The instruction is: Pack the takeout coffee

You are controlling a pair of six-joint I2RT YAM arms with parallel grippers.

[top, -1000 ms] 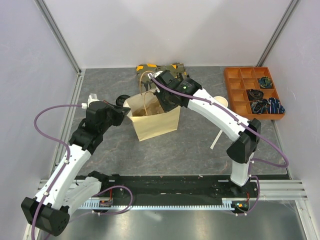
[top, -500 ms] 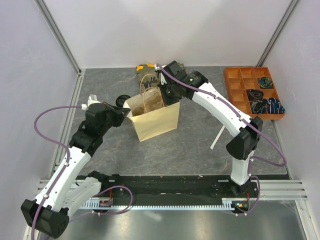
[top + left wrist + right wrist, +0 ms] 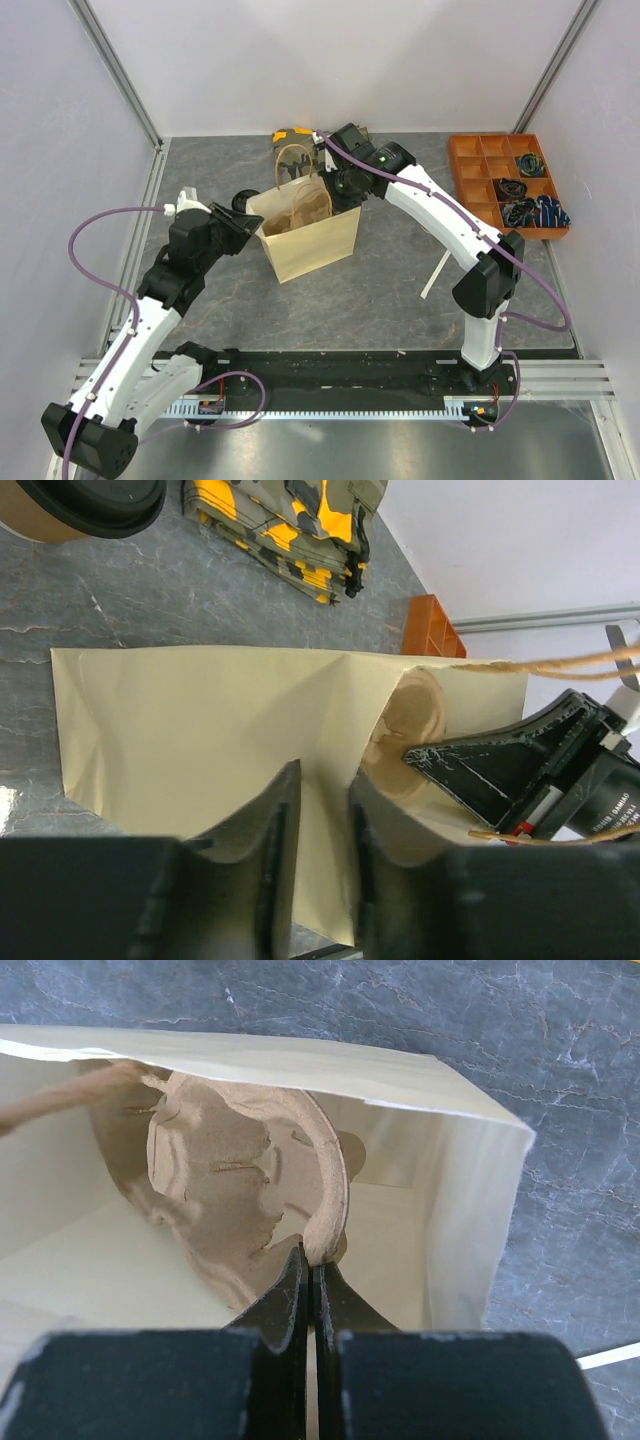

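Note:
The paper bag [image 3: 312, 243] stands open mid-table. My right gripper [image 3: 335, 192] is over the bag's mouth, shut on the rim of the pulp cup carrier [image 3: 240, 1170]. The carrier stands on edge, inside the bag [image 3: 470, 1210]; its rounded top shows in the top view [image 3: 310, 205]. My left gripper [image 3: 252, 215] is opening around the bag's left wall; in the left wrist view the paper [image 3: 200, 720] passes between its fingers [image 3: 322, 780]. The takeout coffee, a tan cup with a black lid [image 3: 85, 505], stands on the table behind the bag's left side, away from both grippers.
A folded camouflage cloth [image 3: 300, 138] lies behind the bag. An orange compartment tray [image 3: 505, 185] with small dark items is at the far right. A white stick [image 3: 435, 272] lies under the right arm. Walls close in the table on three sides.
My right gripper has turned a little at the bag's mouth. The carrier is still in the bag. My left gripper has begun to open around the bag's wall.

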